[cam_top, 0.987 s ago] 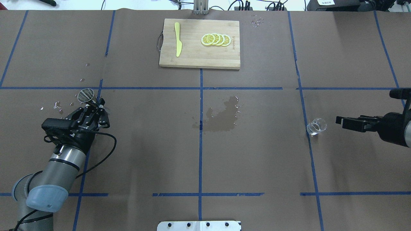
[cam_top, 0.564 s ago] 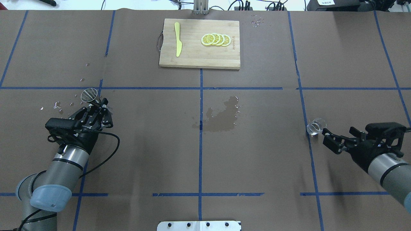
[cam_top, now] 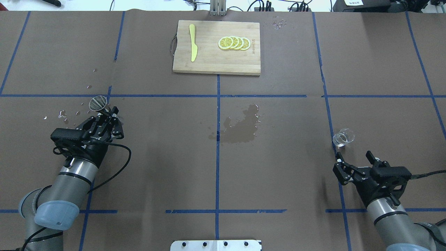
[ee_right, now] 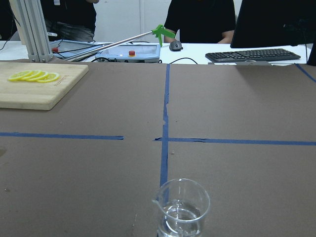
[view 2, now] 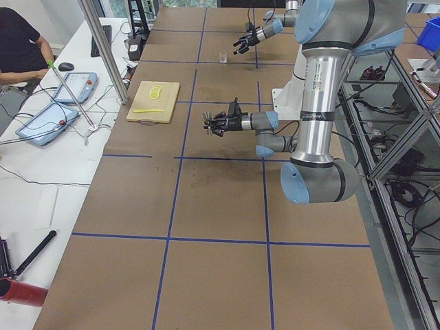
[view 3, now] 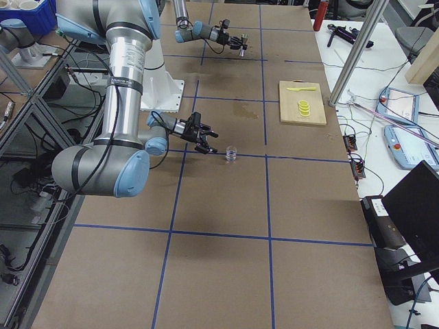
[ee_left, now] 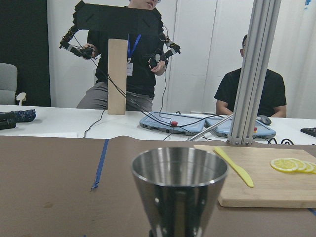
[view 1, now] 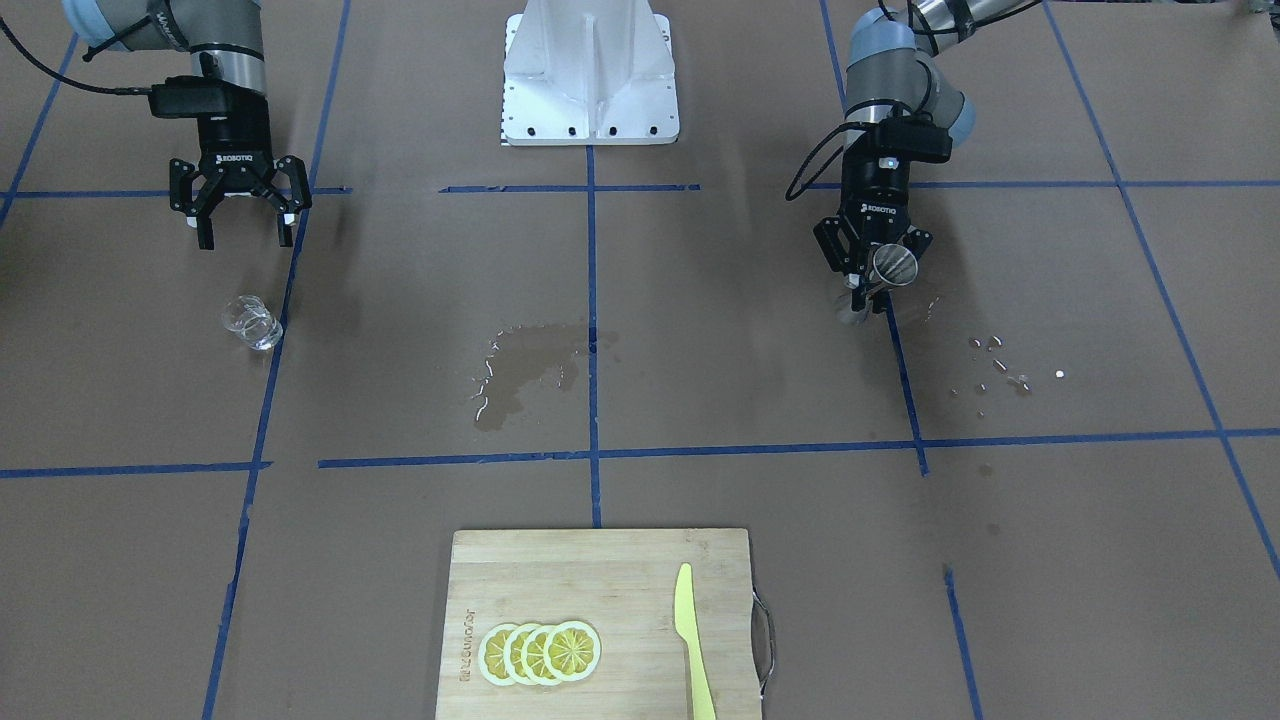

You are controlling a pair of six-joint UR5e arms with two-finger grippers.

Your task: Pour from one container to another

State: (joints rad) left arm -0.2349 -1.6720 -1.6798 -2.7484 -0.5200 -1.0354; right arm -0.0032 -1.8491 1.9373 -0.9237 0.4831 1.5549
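1. Glass tumbler: stands upright on the surface at its 3 o'clock side, just beside a blue tape line. Same spot as 1.0 s and 0.6 s ago. Nothing touches it.
2. Right gripper: 1.0 s ago it lay at the tumbler's 3 o'clock, reaching in from the edge. 0.6 s ago it was at roughly 4 o'clock, one fingertip almost at the glass. Now it sits at the tumbler's 6 o'clock, pointing toward 12, with a clear gap to the glass.
3. Right fingers: spread wide, holding nothing. The right wrist view has the tumbler low in frame, straight ahead.
4. Jigger: at the 9 o'clock side of the surface, upright, mouth upward. It has drifted slightly toward 3 o'clock over the last second. Whether its foot touches the surface I cannot tell.
5. Left gripper: fingers closed on the jigger's narrow waist, reaching in from about 6 o'clock. It has shifted with the jigger by the same small amount.
6. Tumbler and jigger are well apart, with a wet patch between them near the centre. Patch unchanged.
7. Droplets lie at the jigger's 9 o'clock, as before.
8. Cutting board at the 12 o'clock edge carries lemon slices and a yellow knife; all three unmoved.
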